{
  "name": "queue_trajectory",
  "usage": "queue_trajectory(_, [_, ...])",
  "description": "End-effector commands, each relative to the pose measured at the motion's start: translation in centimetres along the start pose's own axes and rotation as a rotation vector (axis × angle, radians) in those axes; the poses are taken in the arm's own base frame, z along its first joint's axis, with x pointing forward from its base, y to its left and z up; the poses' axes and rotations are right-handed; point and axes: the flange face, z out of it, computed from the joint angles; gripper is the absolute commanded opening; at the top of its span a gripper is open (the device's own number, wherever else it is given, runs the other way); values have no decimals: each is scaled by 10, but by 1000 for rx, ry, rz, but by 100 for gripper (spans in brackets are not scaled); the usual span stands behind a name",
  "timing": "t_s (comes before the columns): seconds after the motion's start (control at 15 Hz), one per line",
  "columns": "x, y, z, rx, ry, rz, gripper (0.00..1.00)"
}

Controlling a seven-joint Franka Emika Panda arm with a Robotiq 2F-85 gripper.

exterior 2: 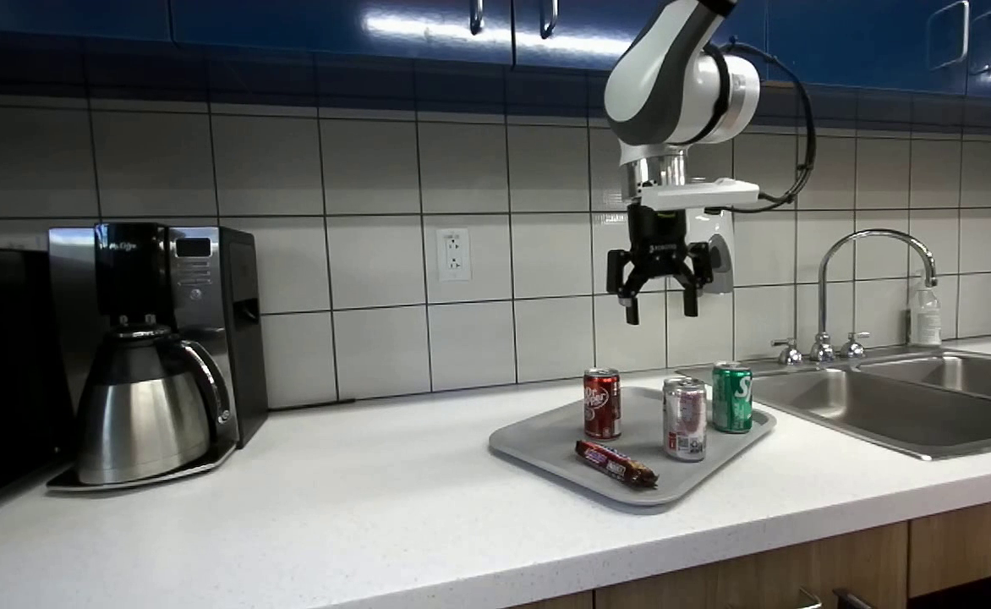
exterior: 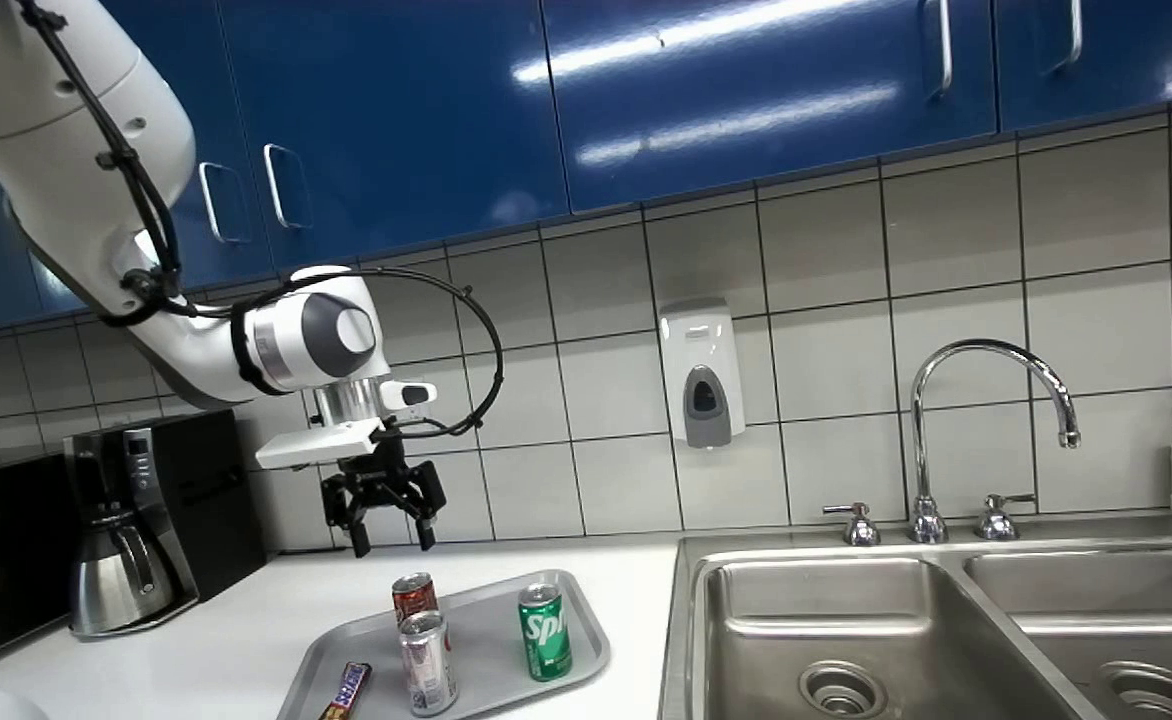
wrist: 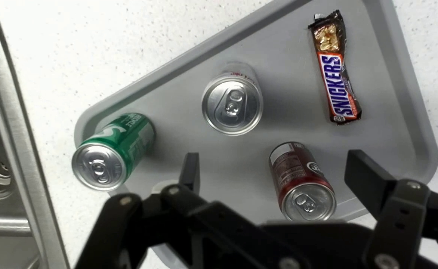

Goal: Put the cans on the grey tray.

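Observation:
The grey tray lies on the white counter; it also shows in an exterior view and the wrist view. The dark red can, silvery grey can and green can all stand upright on it. The wrist view shows the dark red can between the fingers in the picture, the silvery can above, and the green can at left. My gripper is open and empty, raised above the tray and apart from the cans.
A Snickers bar lies on the tray. The steel sink with its tall faucet is beside the tray. A coffee maker with a steel pot stands at the counter's far end. The tiled wall and blue cabinets are behind and above.

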Motion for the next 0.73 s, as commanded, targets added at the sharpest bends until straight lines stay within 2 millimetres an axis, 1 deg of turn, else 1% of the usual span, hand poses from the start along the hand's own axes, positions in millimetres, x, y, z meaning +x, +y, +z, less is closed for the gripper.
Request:
queue_trajectory(0.0, [-30,12,-20,-10,26,-13,100])
queue_trajectory(0.2, [-42,19,-23,-17,13,11,100])
queue_trajectory(0.27, [-26,12,-17,-1,22,15,100])
queue_trajectory(0.4, [-32,15,-18,-2,19,21,100])
queue_trajectory(0.67, [-35,16,-17,-3,16,22,100])
